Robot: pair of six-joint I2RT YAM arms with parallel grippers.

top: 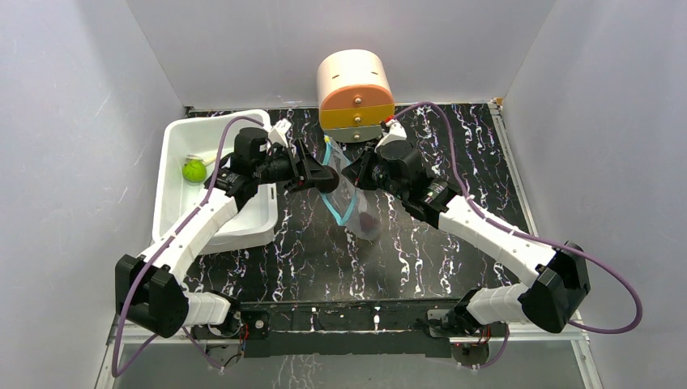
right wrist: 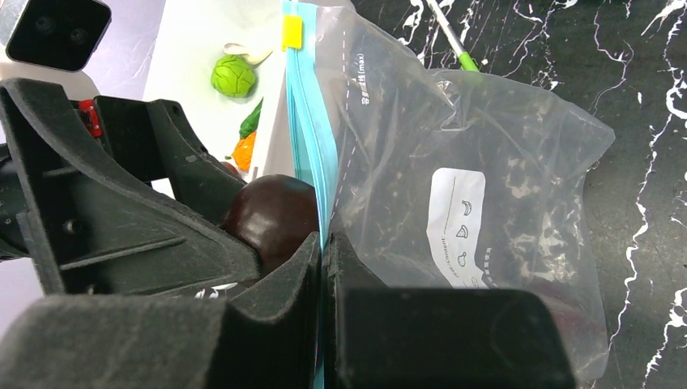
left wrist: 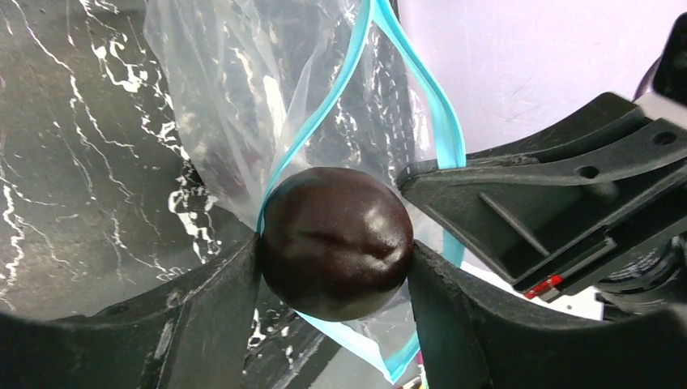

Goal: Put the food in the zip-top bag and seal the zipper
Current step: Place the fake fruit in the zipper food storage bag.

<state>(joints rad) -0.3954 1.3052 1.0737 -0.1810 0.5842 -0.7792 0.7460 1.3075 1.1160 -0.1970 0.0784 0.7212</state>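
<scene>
My left gripper point(left wrist: 336, 253) is opening around a dark purple-brown ball point(left wrist: 336, 243) right at the open mouth of the zip-top bag point(left wrist: 267, 97). The teal zipper point(left wrist: 324, 105) spreads in a loop around the ball. My right gripper point(right wrist: 322, 243) is shut on the zipper point(right wrist: 312, 138) edge and holds the clear bag point(right wrist: 486, 162) upright; its yellowish end tab point(right wrist: 292, 32) points away. From above, both grippers point(top: 322, 177) point(top: 359, 172) meet at the bag point(top: 352, 203), with a dark lump point(top: 369, 220) inside it low down.
A white tub point(top: 182, 134) stands at the left with a lime-green fruit point(right wrist: 233, 75), a green pepper point(right wrist: 251, 120) and an orange lump point(right wrist: 244, 151) in it. A white pen point(right wrist: 454, 40) lies behind the bag. A beige and orange cylinder point(top: 355, 93) stands at the back.
</scene>
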